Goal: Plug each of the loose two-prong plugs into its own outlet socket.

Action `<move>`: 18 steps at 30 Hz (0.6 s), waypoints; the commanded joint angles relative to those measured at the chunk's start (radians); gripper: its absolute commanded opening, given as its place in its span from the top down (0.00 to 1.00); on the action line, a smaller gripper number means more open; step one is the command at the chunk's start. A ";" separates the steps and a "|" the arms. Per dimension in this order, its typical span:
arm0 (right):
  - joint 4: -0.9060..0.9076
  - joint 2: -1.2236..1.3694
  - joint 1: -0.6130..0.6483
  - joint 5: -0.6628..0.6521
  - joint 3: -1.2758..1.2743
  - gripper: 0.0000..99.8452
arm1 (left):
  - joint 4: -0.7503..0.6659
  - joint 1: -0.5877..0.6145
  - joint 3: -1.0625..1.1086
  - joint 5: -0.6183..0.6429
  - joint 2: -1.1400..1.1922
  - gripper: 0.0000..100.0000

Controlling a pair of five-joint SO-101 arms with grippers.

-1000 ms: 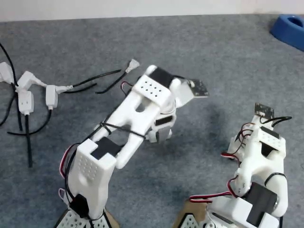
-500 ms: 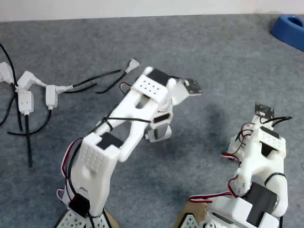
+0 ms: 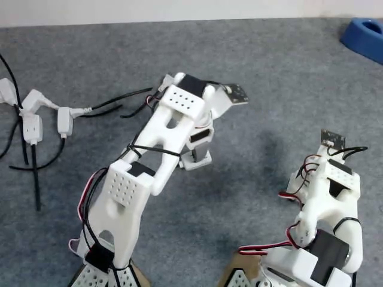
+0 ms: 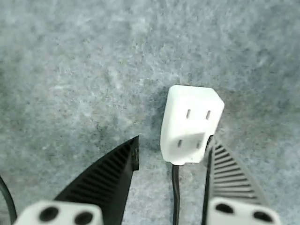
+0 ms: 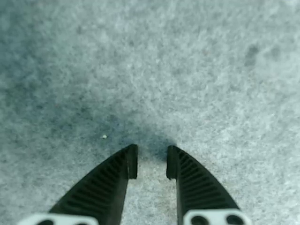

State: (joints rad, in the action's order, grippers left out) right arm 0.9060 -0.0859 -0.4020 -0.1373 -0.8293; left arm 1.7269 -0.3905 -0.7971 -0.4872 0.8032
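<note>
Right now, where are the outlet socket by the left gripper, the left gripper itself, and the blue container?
outlet socket [image 4: 192,124]: left wrist view, on its slotted face.
left gripper [image 4: 173,146]: left wrist view, midway between its fingertips.
blue container [image 3: 359,42]: high view, on its outer wall.

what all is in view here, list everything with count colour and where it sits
outlet socket: one, white with a black cord, on the carpet between the jaws of the left gripper
plug and socket pieces: about four, white, clustered at the carpet's left edge; cannot tell plugs from sockets
cords: several, black, trailing from that cluster
container: one, blue, far right corner
carpet: one, grey, under everything
left arm: one, white, stretched over the middle, jaws open
right arm: one, white, folded at the right
right gripper: one, black jaws a narrow gap apart, over bare carpet
</note>
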 commanded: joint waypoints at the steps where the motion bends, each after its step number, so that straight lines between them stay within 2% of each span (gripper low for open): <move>1: -0.018 0.005 0.021 -0.012 -0.004 0.89 | 0.032 0.007 -0.030 -0.005 -0.015 0.77; 9: -0.018 0.005 0.021 -0.012 -0.004 0.89 | 0.038 -0.071 0.093 -0.003 -0.016 0.77; 13: -0.018 0.005 0.021 -0.012 -0.004 0.89 | 0.034 -0.050 0.124 -0.005 -0.013 0.77; 18: -0.018 0.005 0.021 -0.014 -0.004 0.89 | -0.043 -0.001 0.200 -0.005 -0.013 0.77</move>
State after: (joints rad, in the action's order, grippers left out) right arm 0.9060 -0.0859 -0.4020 -0.1373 -0.8293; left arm 1.7300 -0.4289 -0.6391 -0.4872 0.8048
